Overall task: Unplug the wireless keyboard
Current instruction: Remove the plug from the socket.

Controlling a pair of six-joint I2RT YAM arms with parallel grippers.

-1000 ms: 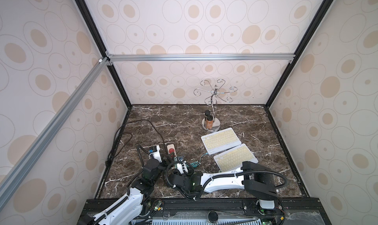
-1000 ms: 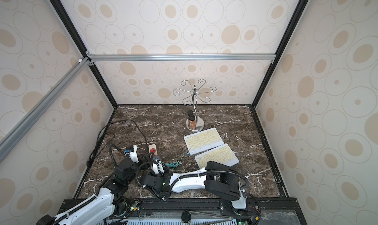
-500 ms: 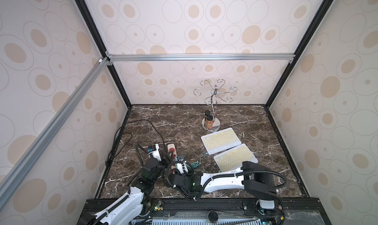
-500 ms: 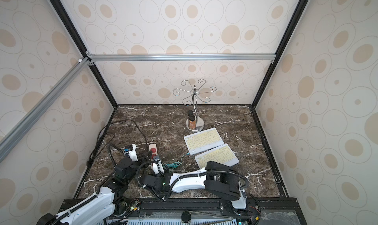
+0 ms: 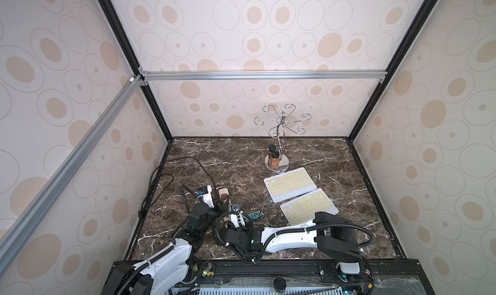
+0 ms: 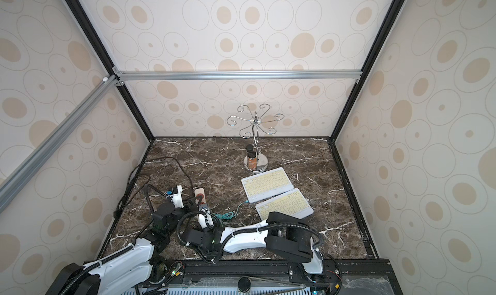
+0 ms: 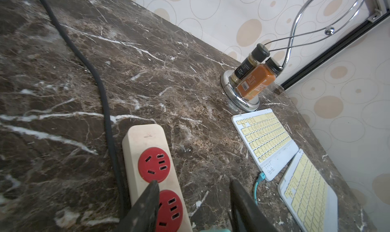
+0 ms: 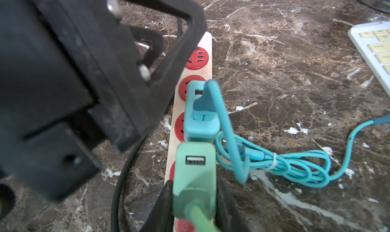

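Note:
Two white wireless keyboards with yellow keys lie side by side. The farther keyboard [image 5: 289,185] [image 7: 266,140] has a teal cable [image 7: 259,183] [image 8: 295,165] in its corner. That cable runs in a bundle to a blue charger [image 8: 200,115] plugged into the beige power strip [image 7: 145,140] [image 8: 205,49]. Beside it stands a green charger [image 8: 195,169], and my right gripper [image 8: 194,185] is shut on its sides. My left gripper [image 7: 194,199] hovers open over the strip's red sockets, near the blue charger.
The nearer keyboard [image 5: 308,209] lies close to my right arm. A chrome stand [image 5: 277,162] with two spice jars [image 7: 253,77] stands behind the keyboards. A thick black cord [image 7: 101,89] loops from the strip toward the left wall.
My left gripper's jaws have drawn closer together over the strip. My right gripper stays on the green charger.

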